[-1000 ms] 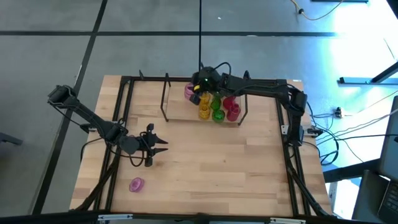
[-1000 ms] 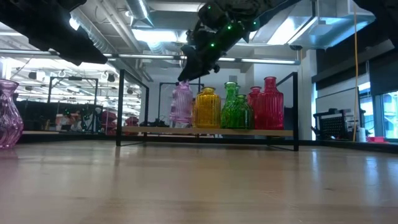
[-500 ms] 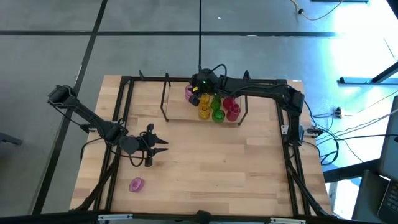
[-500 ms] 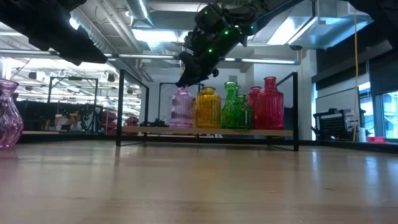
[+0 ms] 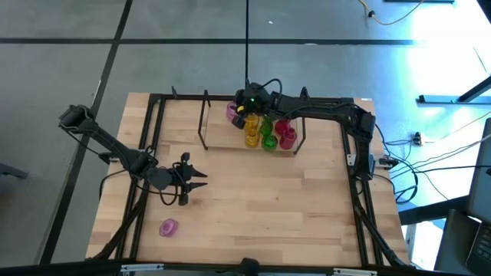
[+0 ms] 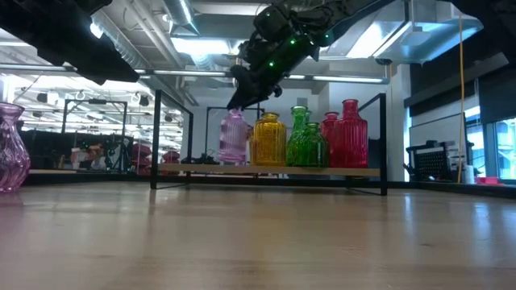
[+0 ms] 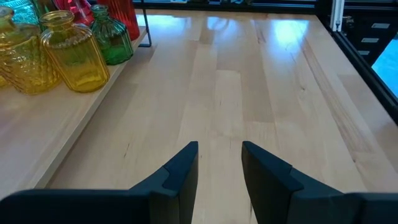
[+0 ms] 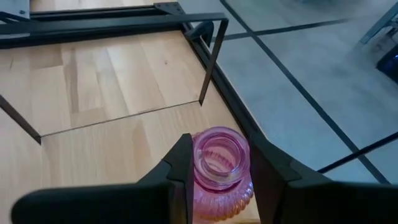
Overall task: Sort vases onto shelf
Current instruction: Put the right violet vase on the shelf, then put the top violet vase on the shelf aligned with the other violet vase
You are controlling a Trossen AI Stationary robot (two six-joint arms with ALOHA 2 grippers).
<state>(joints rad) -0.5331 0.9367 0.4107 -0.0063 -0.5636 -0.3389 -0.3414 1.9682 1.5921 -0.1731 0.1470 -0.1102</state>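
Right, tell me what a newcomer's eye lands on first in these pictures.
First the bright cluster of glass vases on the shelf at the table's far side, yellow, green and red. The right gripper sits there too, its fingers either side of the pink vase at the cluster's end. Then a lone pink vase near the table's front left, with the left gripper open and empty nearby.

The shelf (image 5: 222, 138) lies bare at its left end, while vases (image 5: 265, 132) crowd its right half
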